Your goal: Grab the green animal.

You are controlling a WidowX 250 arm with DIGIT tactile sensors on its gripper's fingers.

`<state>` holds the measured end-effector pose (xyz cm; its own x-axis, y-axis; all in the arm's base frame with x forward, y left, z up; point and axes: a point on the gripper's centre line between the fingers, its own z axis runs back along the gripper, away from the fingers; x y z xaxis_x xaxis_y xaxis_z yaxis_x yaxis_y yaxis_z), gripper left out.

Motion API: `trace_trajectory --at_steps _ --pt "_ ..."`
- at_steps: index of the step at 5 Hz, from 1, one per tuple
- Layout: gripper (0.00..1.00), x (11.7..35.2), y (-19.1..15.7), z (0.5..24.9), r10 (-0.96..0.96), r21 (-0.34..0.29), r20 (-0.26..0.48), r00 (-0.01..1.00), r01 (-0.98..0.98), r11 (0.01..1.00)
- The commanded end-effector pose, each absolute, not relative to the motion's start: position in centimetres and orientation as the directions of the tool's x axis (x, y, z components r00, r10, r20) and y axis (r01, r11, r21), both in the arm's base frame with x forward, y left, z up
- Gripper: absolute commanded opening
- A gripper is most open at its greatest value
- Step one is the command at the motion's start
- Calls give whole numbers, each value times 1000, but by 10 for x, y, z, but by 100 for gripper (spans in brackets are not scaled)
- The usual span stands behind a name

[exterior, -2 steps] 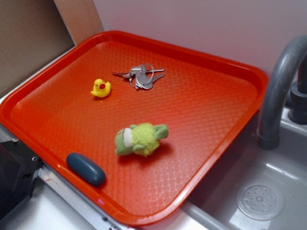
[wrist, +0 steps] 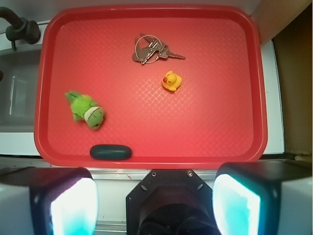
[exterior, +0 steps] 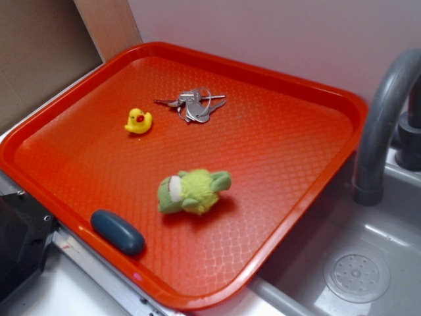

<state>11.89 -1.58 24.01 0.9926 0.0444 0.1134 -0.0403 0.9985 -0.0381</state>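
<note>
The green animal point(exterior: 193, 191) lies on its side on the red tray point(exterior: 283, 92), a fuzzy lime plush with a darker head and a white patch. From the wrist view it sits at the tray's left part point(wrist: 87, 111). My gripper point(wrist: 155, 203) hangs high above the tray's near edge, well clear of the toy. It is open, with nothing between its two wide-set pads point(wrist: 73, 208). The gripper does not show in the exterior view.
On the tray also lie a small yellow rubber duck point(exterior: 138, 121), a bunch of keys point(exterior: 192, 104) and a dark blue-grey oval object point(exterior: 117, 232) at the near rim. A grey faucet point(exterior: 381, 118) and sink point(exterior: 358, 273) stand to the right.
</note>
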Motion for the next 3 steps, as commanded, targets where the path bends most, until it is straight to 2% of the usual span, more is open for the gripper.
trace_trajectory --at_steps 1,2,3 --pt "100 168 -52 216 -424 38 265 866 430 902" --pt "100 178 -82 192 -570 33 268 777 584 811" --pt "100 179 -107 162 -645 -17 229 729 666 746"
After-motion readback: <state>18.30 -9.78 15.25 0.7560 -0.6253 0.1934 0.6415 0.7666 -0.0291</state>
